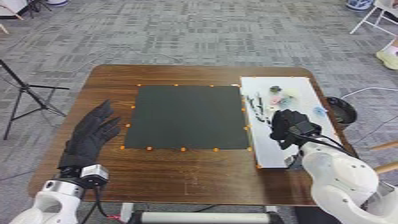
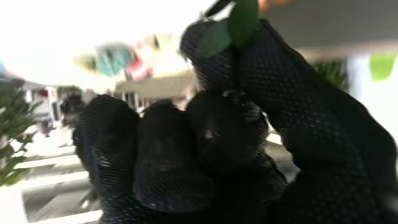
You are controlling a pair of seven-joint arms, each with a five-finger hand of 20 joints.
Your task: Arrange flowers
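The right hand (image 1: pixel 291 126), close up in the right wrist view, has its fingers curled in, a fingertip and the thumb pinching a green leafy sprig (image 2: pixel 242 24). In the head view the right arm slants forward and inward from the bottom right corner, bringing this hand over the white board (image 1: pixel 306 90) on the right side of the brown worktop (image 1: pixel 204 175). The left arm comes in at the bottom left; the left hand (image 1: pixel 87 137) is spread open with fingers fairly straight, pointing away from the robot, beside the black mat (image 1: pixel 185 117).

The head view shows, on the board, dark stems (image 1: pixel 258 107), a pink flower (image 1: pixel 275 100) and, nearer the board's right edge, a blue flower (image 1: pixel 320 111). The right wrist view gives the leaves at the fingertips, with blurred teal and pink blooms beyond and green foliage (image 2: pixel 12 120) off to one side.
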